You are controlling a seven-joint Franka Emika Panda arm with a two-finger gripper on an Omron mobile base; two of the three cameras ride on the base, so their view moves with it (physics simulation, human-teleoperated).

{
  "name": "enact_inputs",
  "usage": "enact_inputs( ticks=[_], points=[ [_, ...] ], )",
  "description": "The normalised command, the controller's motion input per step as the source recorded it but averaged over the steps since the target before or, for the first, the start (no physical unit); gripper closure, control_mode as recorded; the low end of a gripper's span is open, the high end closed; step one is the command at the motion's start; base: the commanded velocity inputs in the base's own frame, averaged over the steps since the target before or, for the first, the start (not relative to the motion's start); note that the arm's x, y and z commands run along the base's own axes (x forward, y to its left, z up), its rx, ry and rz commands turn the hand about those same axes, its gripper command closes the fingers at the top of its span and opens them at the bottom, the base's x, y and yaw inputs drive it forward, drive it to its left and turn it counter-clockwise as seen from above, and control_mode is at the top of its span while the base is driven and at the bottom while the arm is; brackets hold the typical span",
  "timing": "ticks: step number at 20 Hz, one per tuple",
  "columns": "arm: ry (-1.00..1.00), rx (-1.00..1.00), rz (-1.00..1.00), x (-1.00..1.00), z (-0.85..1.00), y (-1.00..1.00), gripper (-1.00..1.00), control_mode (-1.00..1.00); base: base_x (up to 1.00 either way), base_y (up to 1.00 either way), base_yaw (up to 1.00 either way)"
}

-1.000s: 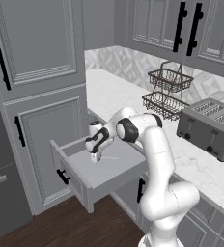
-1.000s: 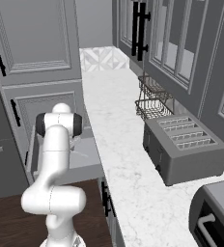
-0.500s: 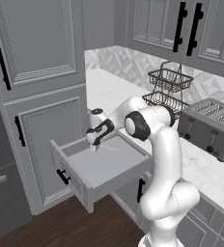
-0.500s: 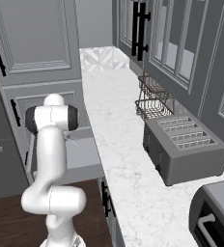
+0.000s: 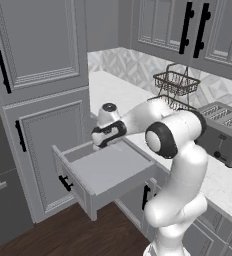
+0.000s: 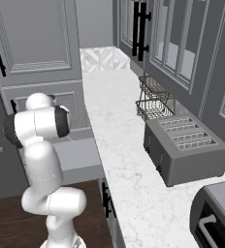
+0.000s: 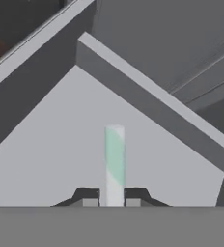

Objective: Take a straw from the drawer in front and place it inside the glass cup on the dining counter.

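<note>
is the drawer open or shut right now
Open: the drawer is pulled out from the cabinets, its grey inside bare under the gripper.

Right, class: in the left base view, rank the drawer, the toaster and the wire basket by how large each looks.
1. drawer, largest, though it sits nearest the camera.
2. toaster, partly cut off by the picture's edge.
3. wire basket, about the same as the toaster, so their order is unsure.

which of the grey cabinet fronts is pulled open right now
The wide shallow drawer under the hand: it juts out from the cabinets, its plain grey inside showing. The tall panelled doors beside and above it sit flush and shut.
</note>
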Motion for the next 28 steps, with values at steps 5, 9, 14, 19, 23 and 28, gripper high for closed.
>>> enact_inputs(
  ticks=[5,9,14,19,23,28],
  points=[
    [-0.18,0.13,-0.12,-0.62,1.0,0.01,1.0,-1.0,0.0,0.0,0.0],
    [-0.18,0.13,-0.09,-0.62,1.0,0.0,1.0,-1.0,0.0,0.0,0.0],
    [-0.16,0.12,-0.06,-0.55,1.0,-0.07,1.0,-1.0,0.0,0.0,0.0],
    [-0.08,0.09,-0.03,-0.51,1.0,-0.21,1.0,-1.0,0.0,0.0,0.0],
    [0.0,0.11,-0.03,-0.45,1.0,-0.24,1.0,-1.0,0.0,0.0,0.0],
    [0.0,0.12,-0.04,-0.76,0.77,-0.43,1.0,-1.0,0.0,0.0,0.0]
  ],
)
